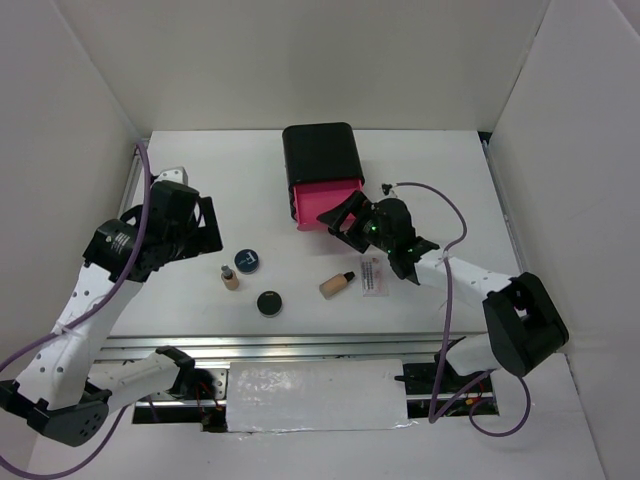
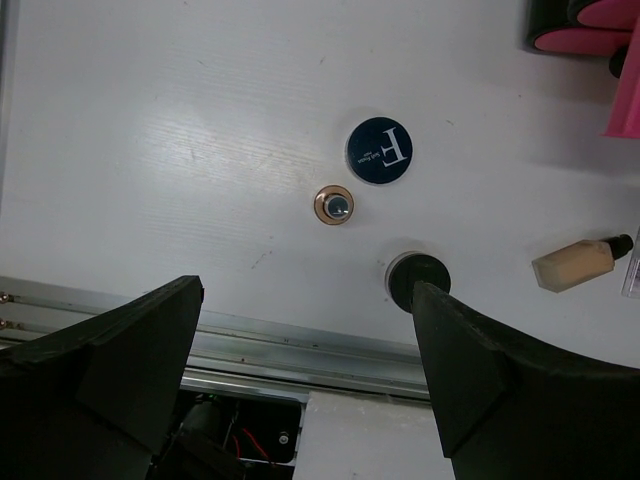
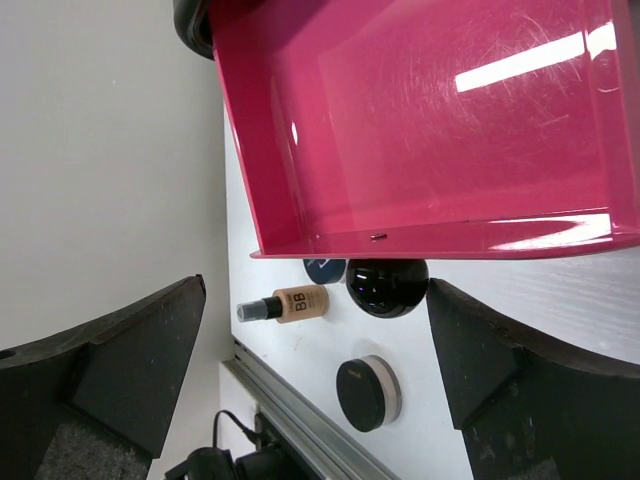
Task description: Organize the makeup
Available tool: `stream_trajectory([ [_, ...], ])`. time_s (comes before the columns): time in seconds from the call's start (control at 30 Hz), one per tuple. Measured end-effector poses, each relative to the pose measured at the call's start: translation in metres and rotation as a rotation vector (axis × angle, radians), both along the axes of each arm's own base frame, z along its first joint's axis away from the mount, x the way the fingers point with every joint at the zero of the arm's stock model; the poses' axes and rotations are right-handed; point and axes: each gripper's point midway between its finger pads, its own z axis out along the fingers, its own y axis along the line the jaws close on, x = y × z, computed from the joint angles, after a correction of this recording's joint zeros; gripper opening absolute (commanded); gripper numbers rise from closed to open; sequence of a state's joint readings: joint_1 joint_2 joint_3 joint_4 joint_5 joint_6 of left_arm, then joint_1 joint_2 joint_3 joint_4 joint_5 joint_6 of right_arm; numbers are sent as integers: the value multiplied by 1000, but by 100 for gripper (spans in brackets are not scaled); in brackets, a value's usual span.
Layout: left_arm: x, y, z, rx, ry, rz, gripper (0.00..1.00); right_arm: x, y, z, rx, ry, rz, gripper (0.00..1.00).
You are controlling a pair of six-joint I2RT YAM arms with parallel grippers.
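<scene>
The makeup lies on the white table in front of the drawer box. A blue-lidded compact (image 1: 247,260) (image 2: 378,151) sits beside an upright beige bottle (image 1: 230,277) (image 2: 333,205). A black compact (image 1: 269,302) (image 2: 417,280) is nearer the front rail. A second beige bottle (image 1: 337,285) (image 2: 580,263) lies flat beside a white sachet (image 1: 373,277); I see only one sachet. My left gripper (image 1: 212,225) (image 2: 308,300) is open and empty, raised left of the items. My right gripper (image 1: 345,218) (image 3: 318,300) is open at the front of the open pink drawer (image 1: 322,206) (image 3: 440,120), which is empty.
The black box (image 1: 318,150) stands at the back centre, its shut pink drawers (image 2: 590,30) showing in the left wrist view. The open drawer's glossy black knob (image 3: 386,285) hangs under its front. A metal rail (image 1: 300,345) runs along the near edge. White walls enclose the table.
</scene>
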State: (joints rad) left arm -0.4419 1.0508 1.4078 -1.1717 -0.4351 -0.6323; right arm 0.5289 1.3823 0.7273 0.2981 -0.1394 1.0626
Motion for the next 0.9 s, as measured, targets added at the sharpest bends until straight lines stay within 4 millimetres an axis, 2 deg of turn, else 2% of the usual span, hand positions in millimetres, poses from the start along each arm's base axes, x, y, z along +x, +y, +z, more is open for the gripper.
stream_trajectory([
  [0.33,0,-2,-1,-9,2,-7,99,-2,-14,-11,-53,52,-32,100],
  [0.5,0,-2,-1,-9,2,-7,100,-17,-33,4,-83,63,-80,100],
  [0.6,0,-2,-1,-9,3,-8,99,-26,-50,5,-146,89,-122,100],
  [0.67,0,-2,-1,-9,3,-9,99,-30,-62,-2,-213,118,-150,100],
  [0.9,3,-9,1,-29,-7,-35,99,-57,-106,-51,-492,247,-151,100],
])
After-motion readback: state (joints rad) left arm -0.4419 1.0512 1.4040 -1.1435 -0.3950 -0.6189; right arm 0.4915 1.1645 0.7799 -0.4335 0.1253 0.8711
